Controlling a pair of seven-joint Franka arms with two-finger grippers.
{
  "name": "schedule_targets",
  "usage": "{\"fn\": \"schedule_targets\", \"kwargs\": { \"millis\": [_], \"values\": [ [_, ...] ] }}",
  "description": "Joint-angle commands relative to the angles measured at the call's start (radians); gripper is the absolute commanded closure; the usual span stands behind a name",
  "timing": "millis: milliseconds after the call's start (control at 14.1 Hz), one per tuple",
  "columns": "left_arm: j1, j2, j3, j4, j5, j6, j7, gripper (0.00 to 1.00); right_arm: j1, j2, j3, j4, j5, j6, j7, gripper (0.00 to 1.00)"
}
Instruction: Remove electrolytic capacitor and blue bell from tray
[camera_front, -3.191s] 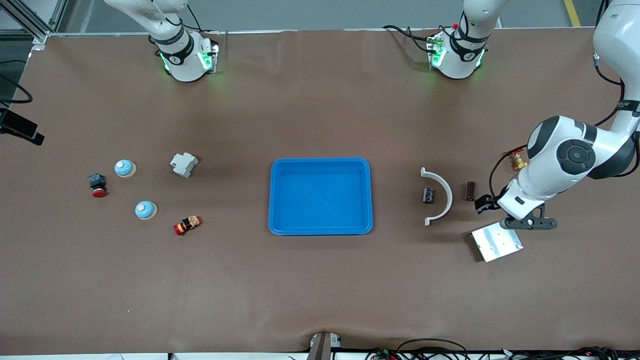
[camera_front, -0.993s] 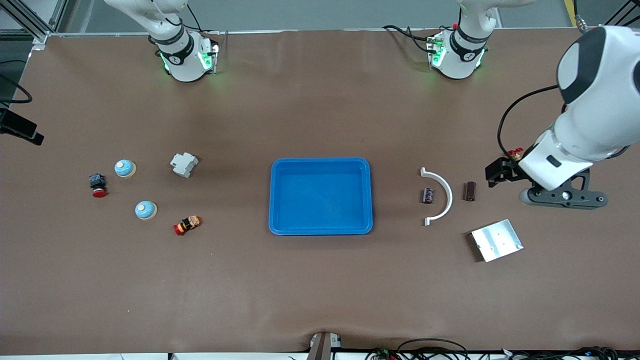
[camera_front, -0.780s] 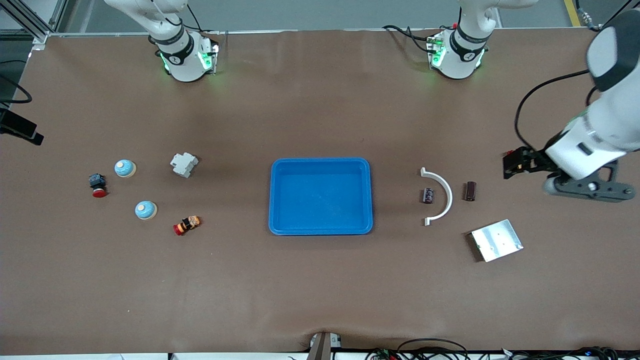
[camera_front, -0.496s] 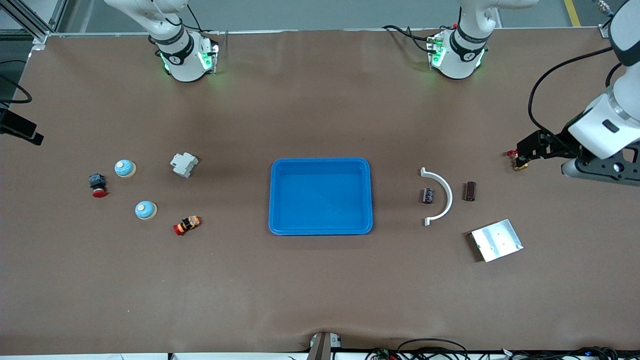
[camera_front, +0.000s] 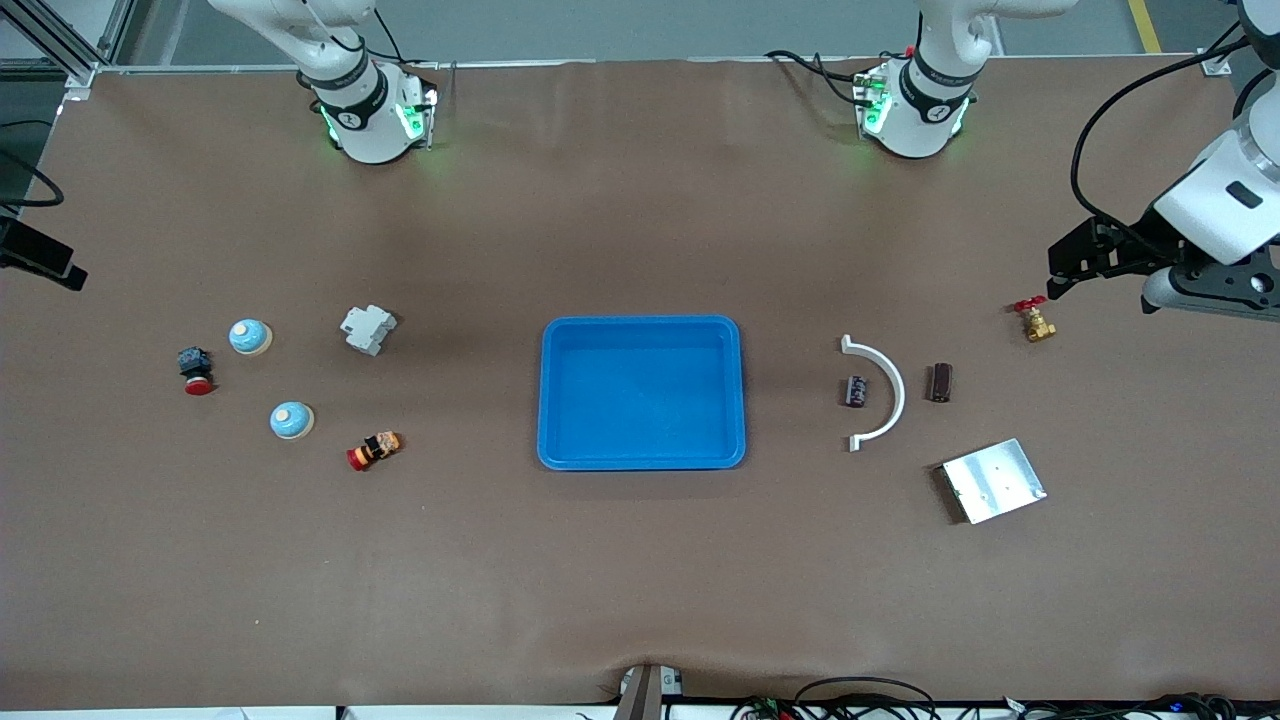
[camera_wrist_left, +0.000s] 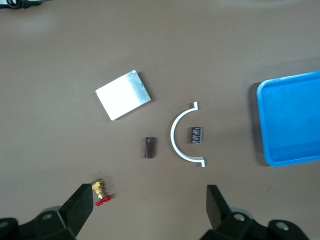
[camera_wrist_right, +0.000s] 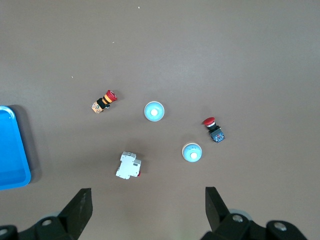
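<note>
Tray status: blue tray (camera_front: 642, 393) is sitting empty at the middle of the tabletop (camera_front: 640, 580); nothing is lying inside it.
Capacitors: two small dark cylinders are lying outside the tray toward the left arm's end, one (camera_front: 856, 390) inside the curve of a white arc piece (camera_front: 885, 390), the other (camera_front: 941, 382) just beside the arc at its 3 o'clock.
Bells: two blue bells are resting toward the right arm's end, one (camera_front: 249, 336) at about 11 o'clock from the other (camera_front: 291, 420).
Handling judgement: capacitors are appearing light, rigid, smooth and likely to roll, so pinching across the round body is looking best; bells are appearing domed and slippery, so gripping low across the base rim is looking safer.
Left end effector (camera_wrist_left: 150, 210): hanging released, jaws standing wide, holding nothing, high over the left arm's end of the tabletop near a small brass valve (camera_front: 1035, 322).
Right end effector (camera_wrist_right: 147, 210): waiting released and empty, looking down over the bells, a white breaker (camera_wrist_right: 128, 166) and two red-capped buttons.
Progress judgement: removal is appearing complete.
</note>
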Motion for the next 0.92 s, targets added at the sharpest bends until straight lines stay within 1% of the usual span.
{"fn": "schedule_targets", "kwargs": {
  "millis": [0, 355, 851],
  "values": [
    [0.026, -0.019, -0.056, -0.025, 0.054, 0.006, 0.012, 0.00, -0.013, -0.030, 0.013, -0.027, 0.013, 0.008, -0.011, 0.00],
    [0.021, -0.021, -0.060, -0.025, 0.047, 0.007, 0.014, 0.00, -0.010, -0.030, 0.017, -0.025, 0.011, 0.010, -0.011, 0.00],
    [0.023, -0.011, -0.058, -0.014, 0.050, 0.039, -0.005, 0.00, 0.030, -0.036, 0.017, -0.025, -0.002, -0.004, -0.008, 0.00]
  ]
}}
